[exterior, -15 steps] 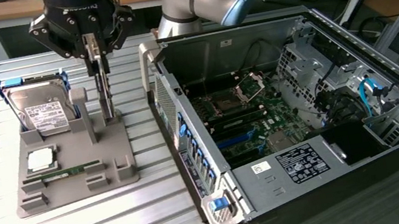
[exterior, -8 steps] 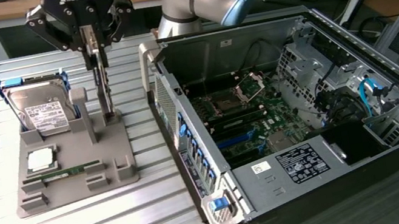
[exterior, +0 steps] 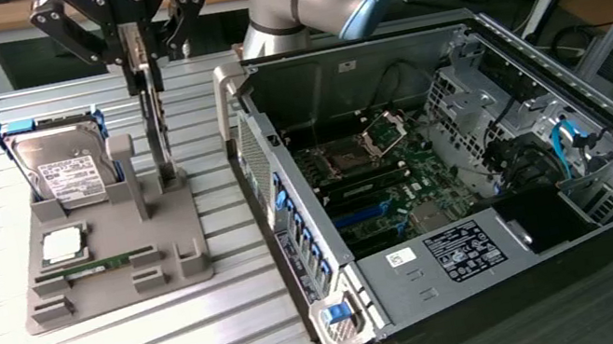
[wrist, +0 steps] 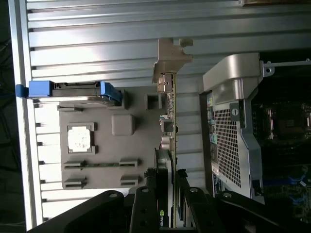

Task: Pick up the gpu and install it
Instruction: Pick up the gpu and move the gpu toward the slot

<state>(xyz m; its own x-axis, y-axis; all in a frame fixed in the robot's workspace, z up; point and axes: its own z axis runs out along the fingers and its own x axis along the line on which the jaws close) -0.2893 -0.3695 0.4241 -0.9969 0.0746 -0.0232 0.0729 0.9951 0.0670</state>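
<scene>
Gripper (wrist: pixel 164 196) is clamped on the gpu (wrist: pixel 167 127), jaws either side of the cooler end. Card stands on edge over the grey holder tray (exterior: pixel 111 282). Can't tell if its lower edge is clear of the holder slot. Open PC case (exterior: pixel 389 63) sits just beside the tray, no card seated on the motherboard (exterior: pixel 366 190). Grasp looks done, install isn't.

My gripper (exterior: pixel 142 57) holds the gpu (exterior: pixel 159 132) upright on the holder (exterior: pixel 111 282), between the hard drive (exterior: pixel 67 172) and the computer case (exterior: pixel 364 67).
</scene>
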